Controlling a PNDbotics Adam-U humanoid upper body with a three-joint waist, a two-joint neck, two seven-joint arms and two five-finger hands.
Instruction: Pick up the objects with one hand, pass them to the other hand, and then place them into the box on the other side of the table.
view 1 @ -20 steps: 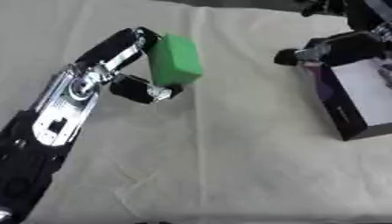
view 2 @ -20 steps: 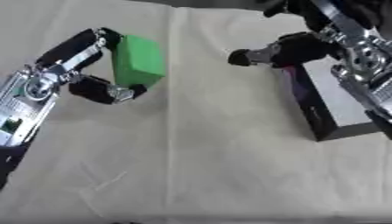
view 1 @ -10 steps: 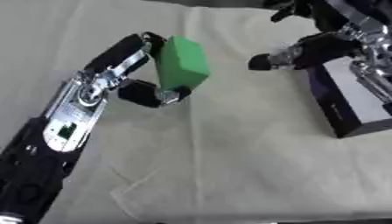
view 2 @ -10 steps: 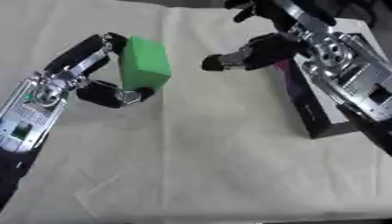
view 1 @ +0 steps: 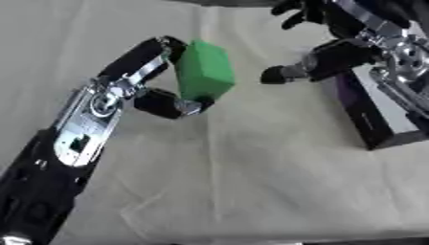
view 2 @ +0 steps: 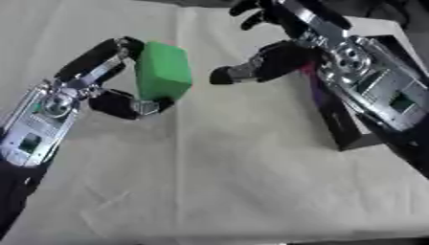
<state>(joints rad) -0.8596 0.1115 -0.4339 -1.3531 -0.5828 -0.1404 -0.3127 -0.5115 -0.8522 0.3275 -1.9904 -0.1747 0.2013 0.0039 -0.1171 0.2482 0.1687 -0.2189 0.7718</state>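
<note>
Green block (view 2: 162, 71) pinched in left hand (view 2: 126, 91) — fingers on top, thumb below, held above cloth-covered desk (view 2: 251, 191). Right hand (view 2: 268, 60) near block's right side, not touching — fingers spread open, thumb toward block. Dark box (view 1: 368, 115) at right desk edge, under right arm.

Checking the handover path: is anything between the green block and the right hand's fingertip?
Nothing: in the right eye view, only bare cloth-covered table shows in the gap between the green block, held by the left hand, and the right hand.
</note>
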